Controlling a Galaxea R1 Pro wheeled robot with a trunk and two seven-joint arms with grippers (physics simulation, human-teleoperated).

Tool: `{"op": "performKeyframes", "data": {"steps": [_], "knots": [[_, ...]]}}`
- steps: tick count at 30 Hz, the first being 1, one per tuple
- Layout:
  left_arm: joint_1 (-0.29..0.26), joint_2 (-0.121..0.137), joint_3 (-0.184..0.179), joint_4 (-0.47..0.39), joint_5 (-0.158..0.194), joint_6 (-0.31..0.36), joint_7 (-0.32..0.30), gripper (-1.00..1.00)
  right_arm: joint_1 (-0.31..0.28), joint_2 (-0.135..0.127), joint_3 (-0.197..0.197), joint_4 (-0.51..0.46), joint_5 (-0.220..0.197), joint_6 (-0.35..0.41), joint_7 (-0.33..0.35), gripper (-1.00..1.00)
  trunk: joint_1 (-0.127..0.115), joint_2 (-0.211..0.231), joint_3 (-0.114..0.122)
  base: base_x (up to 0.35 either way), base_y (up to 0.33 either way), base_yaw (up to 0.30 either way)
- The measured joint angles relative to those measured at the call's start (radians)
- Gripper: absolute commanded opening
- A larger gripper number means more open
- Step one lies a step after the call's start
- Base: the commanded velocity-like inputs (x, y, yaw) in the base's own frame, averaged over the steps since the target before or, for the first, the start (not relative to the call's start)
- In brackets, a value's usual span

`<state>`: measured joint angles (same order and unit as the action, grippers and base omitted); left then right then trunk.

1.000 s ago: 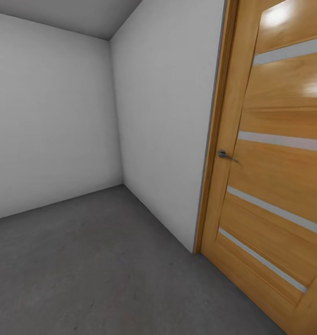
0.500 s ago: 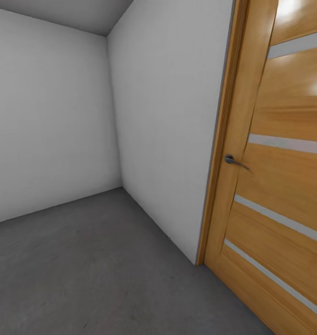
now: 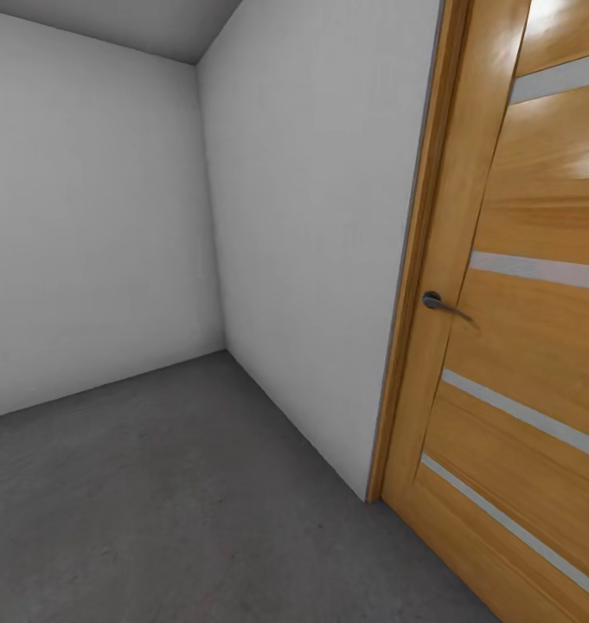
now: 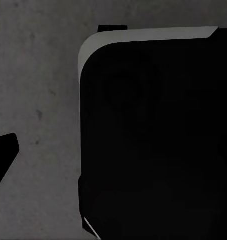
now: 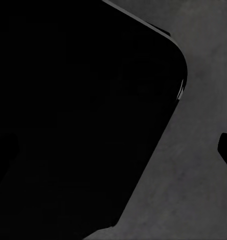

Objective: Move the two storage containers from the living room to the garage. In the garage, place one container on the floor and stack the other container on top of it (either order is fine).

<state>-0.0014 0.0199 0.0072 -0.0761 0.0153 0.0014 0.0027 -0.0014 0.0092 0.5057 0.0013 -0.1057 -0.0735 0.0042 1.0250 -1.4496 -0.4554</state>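
Since the earlier head pictures the whole view has drawn nearer as the camera moved forward, so the wooden door and its handle sit further toward 3 o'clock; the things themselves have not shifted. Ahead lies the garage: the floor is dark grey, speckled, matte concrete, spreading from 6 to 9 o'clock and meeting two plain grey-white walls whose corner stands near 11 o'clock. The door, glossy orange-brown with pale horizontal strips, takes up the 3 o'clock side, its frame touching the nearer wall's edge. From the head, the room's walls, corner and door are visible. The left wrist view instead looks straight down at the same concrete, with a large black rounded body of the robot edged in light grey over it and a dark tip at 9 o'clock. The right wrist view gives the like: a black body over concrete. Whether either pincer is released or clenched cannot be told.
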Motion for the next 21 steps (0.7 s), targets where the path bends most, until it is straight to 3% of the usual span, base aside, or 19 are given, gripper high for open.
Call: {"op": "performKeyframes", "data": {"steps": [10, 21], "knots": [[0.000, -0.001, 0.000, 0.000, 0.000, 0.000, 0.001, 1.00, 0.000, 0.000, -0.001, 0.000, 0.000, 0.000, 0.000, 1.00, 0.000, 0.000, 0.000, 0.000, 0.000, -0.021], [0.000, -0.001, 0.000, 0.000, 0.000, 0.000, 0.003, 1.00, 0.000, 0.000, -0.002, 0.000, -0.002, 0.000, -0.001, 1.00, 0.000, 0.000, 0.000, 0.000, 0.000, -0.248]]}}
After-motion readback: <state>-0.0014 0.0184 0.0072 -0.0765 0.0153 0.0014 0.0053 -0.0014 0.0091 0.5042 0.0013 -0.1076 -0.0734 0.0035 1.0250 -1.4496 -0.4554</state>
